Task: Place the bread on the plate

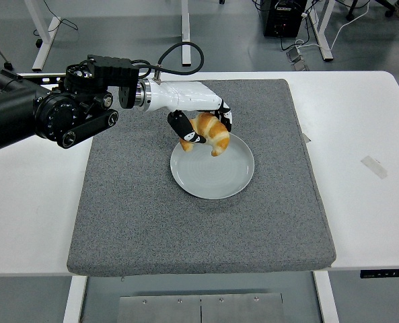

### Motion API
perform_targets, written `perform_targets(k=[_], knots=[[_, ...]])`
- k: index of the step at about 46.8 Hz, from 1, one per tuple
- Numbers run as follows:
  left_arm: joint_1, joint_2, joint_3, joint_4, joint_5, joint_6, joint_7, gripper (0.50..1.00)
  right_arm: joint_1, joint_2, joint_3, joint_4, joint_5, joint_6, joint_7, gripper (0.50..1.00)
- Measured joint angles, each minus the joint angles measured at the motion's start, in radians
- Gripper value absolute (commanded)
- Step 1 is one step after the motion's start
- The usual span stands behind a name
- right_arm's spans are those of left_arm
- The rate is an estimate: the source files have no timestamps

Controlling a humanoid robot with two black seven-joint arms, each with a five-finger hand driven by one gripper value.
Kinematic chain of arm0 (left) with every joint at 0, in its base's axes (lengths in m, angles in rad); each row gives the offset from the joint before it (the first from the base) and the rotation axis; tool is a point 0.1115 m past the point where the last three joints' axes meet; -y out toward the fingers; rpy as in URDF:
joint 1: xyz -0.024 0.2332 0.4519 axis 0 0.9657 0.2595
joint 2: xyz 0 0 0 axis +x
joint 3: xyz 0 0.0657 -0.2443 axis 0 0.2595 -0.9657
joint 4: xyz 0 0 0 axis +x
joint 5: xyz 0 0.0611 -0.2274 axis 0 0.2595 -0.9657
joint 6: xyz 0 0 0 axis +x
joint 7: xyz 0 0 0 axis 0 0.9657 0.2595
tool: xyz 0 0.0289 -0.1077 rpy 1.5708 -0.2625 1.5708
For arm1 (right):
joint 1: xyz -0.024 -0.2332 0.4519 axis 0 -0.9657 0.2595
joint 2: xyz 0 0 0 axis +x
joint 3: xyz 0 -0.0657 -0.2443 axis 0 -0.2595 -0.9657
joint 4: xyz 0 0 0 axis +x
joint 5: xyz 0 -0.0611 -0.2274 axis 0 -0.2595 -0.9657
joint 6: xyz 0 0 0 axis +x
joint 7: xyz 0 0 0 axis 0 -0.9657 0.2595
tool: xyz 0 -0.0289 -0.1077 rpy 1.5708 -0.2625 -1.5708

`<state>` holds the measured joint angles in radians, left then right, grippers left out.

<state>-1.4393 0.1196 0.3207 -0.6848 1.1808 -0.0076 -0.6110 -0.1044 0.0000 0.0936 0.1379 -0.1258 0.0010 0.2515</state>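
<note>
The left arm [51, 111] reaches in from the left, its white forearm stretched level to the right over the grey mat [152, 202]. The left hand [200, 126] points its fingers downward, curled around the bread [211, 132], which hangs above the far left rim of the plate [216, 176].

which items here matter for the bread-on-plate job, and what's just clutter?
Part of the job:
- croissant, held in the left hand
- plate, under the croissant's lower end
- grey mat that the plate sits on

Just lying about:
- strip of tape on the white table, right of the mat
- black computer tower on the floor behind
</note>
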Motion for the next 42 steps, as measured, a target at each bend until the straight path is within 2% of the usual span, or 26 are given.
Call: perform_targets(k=[12,33,42], knots=[[0.038,-0.031,0.001,0.014,0.004,0.015,0.0,0.598,0.0,0.0,0.0,0.0,0.0,0.0,0.0,1.0],[0.084,-0.035,0.017,0.032,0.007,0.023,0.0,0.598,0.0,0.0,0.0,0.0,0.0,0.0,0.0,1.0],[0.101,-0.036,0.035,0.035,0.007,0.044,0.0,0.599,0.0,0.0,0.0,0.0,0.0,0.0,0.0,1.0]])
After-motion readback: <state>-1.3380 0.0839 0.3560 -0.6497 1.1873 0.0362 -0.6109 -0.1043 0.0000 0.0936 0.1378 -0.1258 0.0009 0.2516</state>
